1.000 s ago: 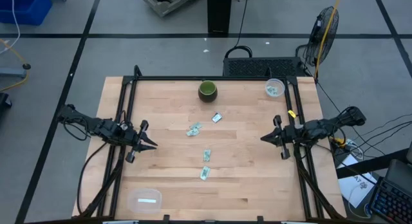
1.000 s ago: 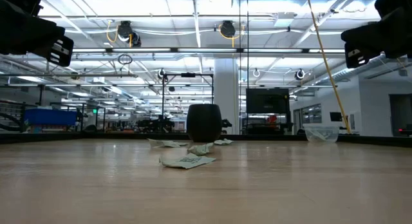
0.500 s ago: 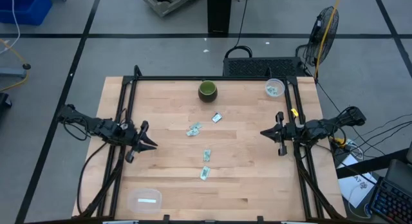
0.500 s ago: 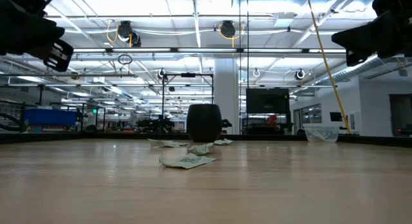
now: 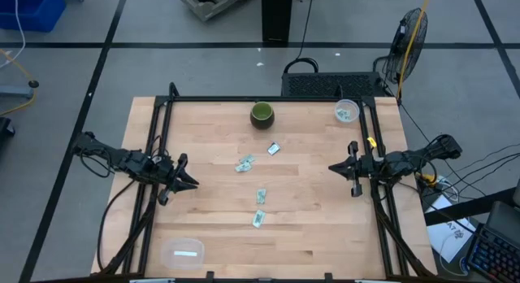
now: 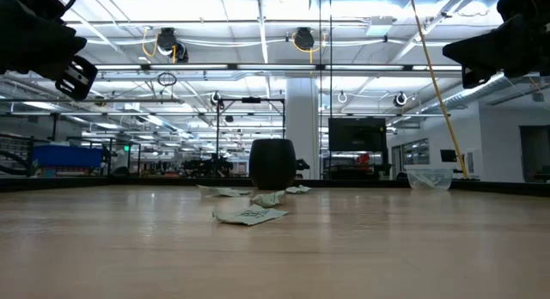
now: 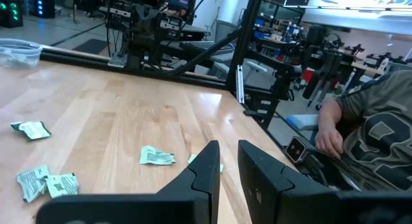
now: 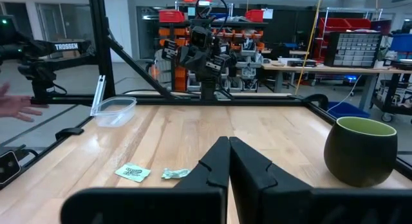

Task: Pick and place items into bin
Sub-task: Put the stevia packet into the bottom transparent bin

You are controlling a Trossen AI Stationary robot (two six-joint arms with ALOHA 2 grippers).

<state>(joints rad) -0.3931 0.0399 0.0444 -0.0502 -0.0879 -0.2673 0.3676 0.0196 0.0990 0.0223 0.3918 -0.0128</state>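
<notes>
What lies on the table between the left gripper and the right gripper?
In the high view, loose packets lie mid-table between the left gripper and the right gripper; elsewhere bare wood.

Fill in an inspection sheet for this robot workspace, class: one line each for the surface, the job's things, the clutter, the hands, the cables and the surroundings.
Surface: bare wooden table inside a black frame.
Job's things: four loose packets mid-table; clear bin at the near left corner is empty; clear cup at the far right corner holds more.
Clutter: dark green bowl at the far edge.
Hands: left hand over the left side, fingers slightly apart, empty; right hand over the right side, shut, empty.
Cables: black bundles trail off the near edge behind both arms.
Surroundings: a person beyond the near side; a fan on the floor.
</notes>
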